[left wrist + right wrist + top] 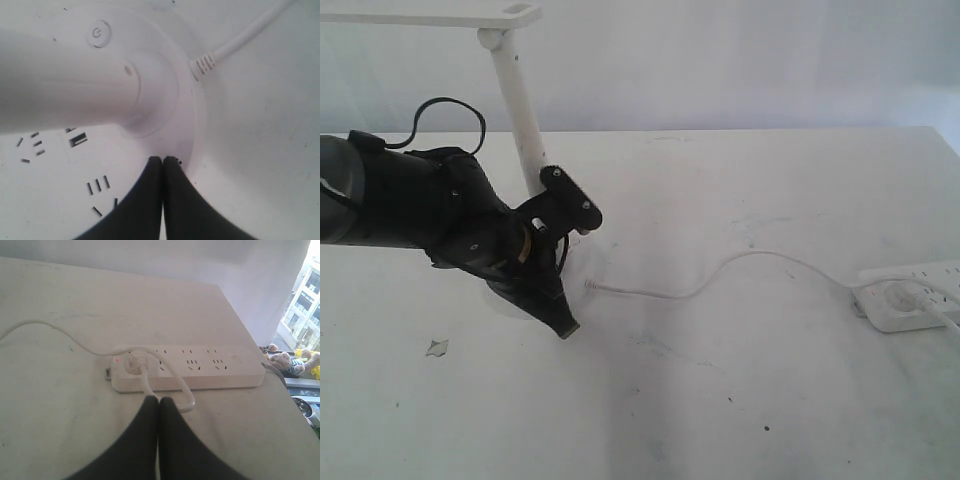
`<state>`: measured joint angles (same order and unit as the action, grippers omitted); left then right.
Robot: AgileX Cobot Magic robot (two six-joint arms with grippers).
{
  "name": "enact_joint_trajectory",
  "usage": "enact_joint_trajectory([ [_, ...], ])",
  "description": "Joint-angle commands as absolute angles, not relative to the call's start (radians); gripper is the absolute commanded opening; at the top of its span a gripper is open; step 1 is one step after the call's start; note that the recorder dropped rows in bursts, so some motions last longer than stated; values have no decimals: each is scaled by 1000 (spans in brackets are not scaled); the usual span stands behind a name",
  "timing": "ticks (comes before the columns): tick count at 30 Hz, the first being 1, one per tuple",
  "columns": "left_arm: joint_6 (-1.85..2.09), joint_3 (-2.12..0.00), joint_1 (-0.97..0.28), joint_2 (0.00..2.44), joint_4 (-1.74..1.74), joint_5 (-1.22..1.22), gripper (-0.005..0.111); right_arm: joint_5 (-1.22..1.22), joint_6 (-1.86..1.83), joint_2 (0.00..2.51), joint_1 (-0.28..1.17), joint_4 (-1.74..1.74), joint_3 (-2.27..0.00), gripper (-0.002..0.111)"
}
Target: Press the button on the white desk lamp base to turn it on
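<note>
The white desk lamp base (192,117) is a round disc with dark socket slots (77,139), and its thick slanted stem (60,85) rises from it. The button (100,33) is a small round one with a power mark, on the far side of the stem from my left gripper (163,160). That gripper is shut and empty, its tips at the base's rim; contact cannot be told. In the exterior view my left gripper (565,328) and arm cover most of the base (578,268). My right gripper (159,401) is shut and empty, well back from the power strip.
A white cable (720,272) runs from the base to a plug (132,362) in the rectangular white power strip (200,367) at the table's right edge. The lamp stem (520,110) and flat head (430,12) rise behind my left arm. A small scrap (437,347) lies front left.
</note>
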<state>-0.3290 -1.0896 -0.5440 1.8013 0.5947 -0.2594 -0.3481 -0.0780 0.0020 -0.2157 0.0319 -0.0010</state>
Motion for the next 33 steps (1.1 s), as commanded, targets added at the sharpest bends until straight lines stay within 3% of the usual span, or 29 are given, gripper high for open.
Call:
enact_joint_trajectory([
  [1, -344, -1096, -531, 1804, 603, -254, 0, -342, -74, 0, -220, 31, 0, 0],
  [8, -344, -1096, -479, 1804, 578, -254, 0, -342, -74, 0, -220, 31, 0, 0],
  [33, -337, -1095, -480, 1804, 436, -210, 0, -342, -74, 0, -220, 31, 0, 0],
])
